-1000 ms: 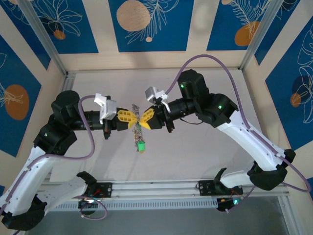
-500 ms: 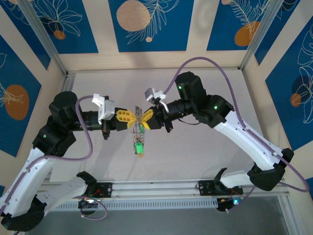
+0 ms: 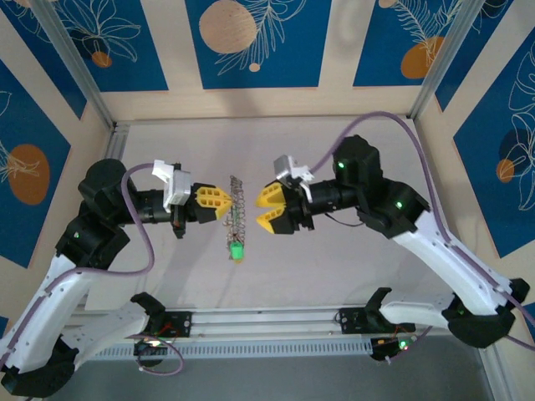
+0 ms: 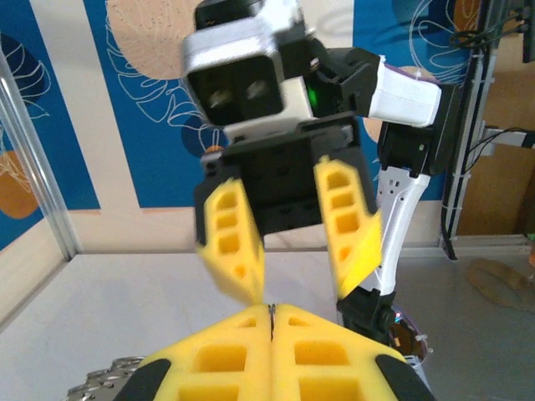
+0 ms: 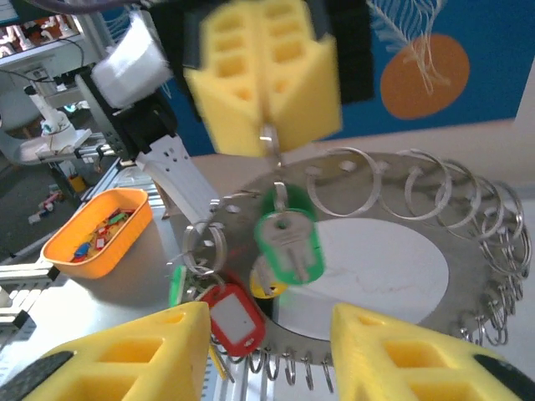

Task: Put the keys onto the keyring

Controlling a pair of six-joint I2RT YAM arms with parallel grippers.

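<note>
Left gripper [image 3: 226,200]: yellow foam fingers pressed together, clamped on a thin wire loop at the rim of the large grey coiled metal keyring [image 3: 236,202]. In the left wrist view a sliver of metal shows in the seam between its own fingers [image 4: 326,355].

Right gripper [image 3: 260,211]: yellow fingers spread wide, holding nothing. It sits just right of the keyring, facing it, not touching.

Keyring hangs mid-table between the two grippers, held up off the grey tabletop [image 3: 351,259]. From above it is edge-on, long axis running far to near. The right wrist view shows its flat face, small loops all round the rim [image 5: 468,276].

Keys cluster at the near, lower end. The green-headed key [image 5: 288,242] dangles right under the pinch point, the red-headed key [image 5: 231,319] sits lower left, and a yellowish-headed key [image 5: 263,290] peeks out between them. All three look hooked to the keyring, though how securely I cannot tell.

Key relation: the keyring lies left of the right gripper and the left arm already has it, so the free right one is likely the working hand. It would need to travel left and slightly near to reach the keys.

An orange tub [image 5: 92,230] of small coloured bits stands off to the side.
</note>
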